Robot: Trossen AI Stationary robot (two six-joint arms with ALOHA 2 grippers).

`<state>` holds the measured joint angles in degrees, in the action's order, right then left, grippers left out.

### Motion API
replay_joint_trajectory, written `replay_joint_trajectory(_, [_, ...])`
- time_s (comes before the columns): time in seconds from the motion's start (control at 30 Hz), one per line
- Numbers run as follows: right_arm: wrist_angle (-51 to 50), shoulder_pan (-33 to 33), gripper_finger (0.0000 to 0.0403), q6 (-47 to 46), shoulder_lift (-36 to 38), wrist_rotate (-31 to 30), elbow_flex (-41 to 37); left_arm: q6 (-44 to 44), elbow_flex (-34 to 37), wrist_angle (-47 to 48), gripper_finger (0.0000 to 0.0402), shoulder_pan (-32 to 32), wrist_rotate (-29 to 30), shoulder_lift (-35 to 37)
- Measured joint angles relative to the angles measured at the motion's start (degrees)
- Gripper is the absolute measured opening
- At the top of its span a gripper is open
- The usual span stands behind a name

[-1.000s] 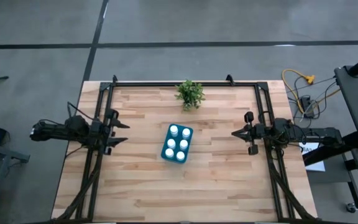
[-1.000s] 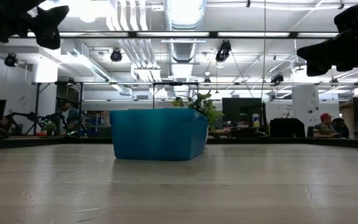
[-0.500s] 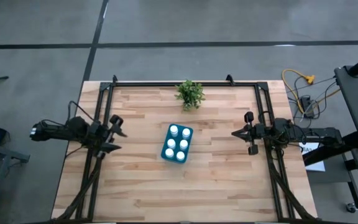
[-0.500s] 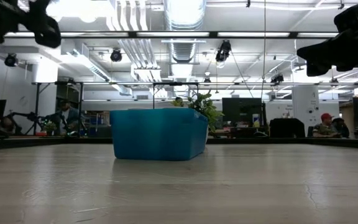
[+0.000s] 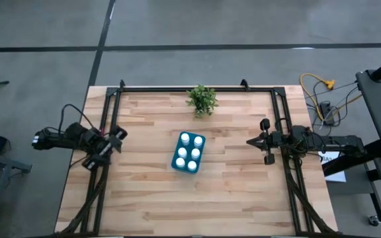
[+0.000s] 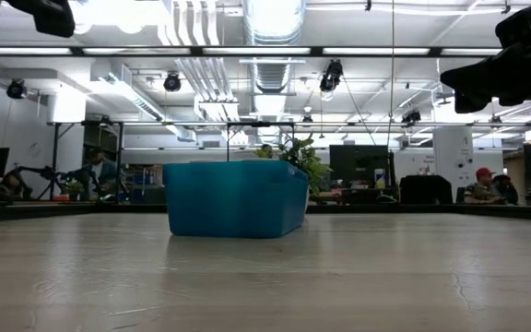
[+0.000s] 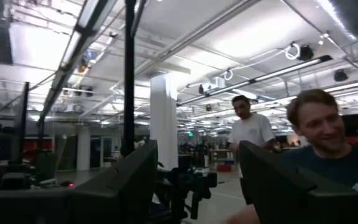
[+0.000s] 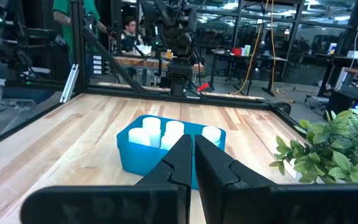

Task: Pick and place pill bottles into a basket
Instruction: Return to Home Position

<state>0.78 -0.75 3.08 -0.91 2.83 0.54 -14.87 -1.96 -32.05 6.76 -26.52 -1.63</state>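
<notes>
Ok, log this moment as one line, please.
basket: table centre, holds six pill bottles | left gripper: open, left table edge | right gripper: shut, right table edge | plant: near far edge

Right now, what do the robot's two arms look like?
The left arm and right arm are dark, slender and jointed; a black cable loops over the left one. The left tool and right tool each end in two flat dark fingers.

A robotics lab in an open industrial hall — bare ventilation ducts (image 6: 267,69) and ceiling lights (image 6: 118,11) overhead, grey concrete floor (image 5: 243,23), a wooden bench (image 5: 230,192) ringed by a black metal frame (image 5: 190,87), loose cables (image 5: 319,84) beside it — dark screens (image 6: 358,161) and people (image 7: 322,163) behind.
</notes>
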Motion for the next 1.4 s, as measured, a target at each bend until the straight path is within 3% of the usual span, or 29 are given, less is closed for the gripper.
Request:
replay_joint_trajectory(0.43, [0.0, 0.0, 0.0009, 0.1, 0.0, 0.0, 0.0, -2.9, 0.1, 0.0, 0.0200, 0.0, -3.2, -0.2])
replay_joint_trajectory(0.83, [0.0, 0.0, 0.0009, 0.0, 0.0, 0.0, 0.0, -2.8, 0.1, -0.1, 0.0069, 0.0, -3.5, -0.1])
replay_joint_trajectory(1.4, [0.0, 0.0, 0.0009, 0.0, 0.0, 0.0, 0.0, -0.8, 0.2, 0.1, 0.0064, 0.0, -3.7, -0.6])
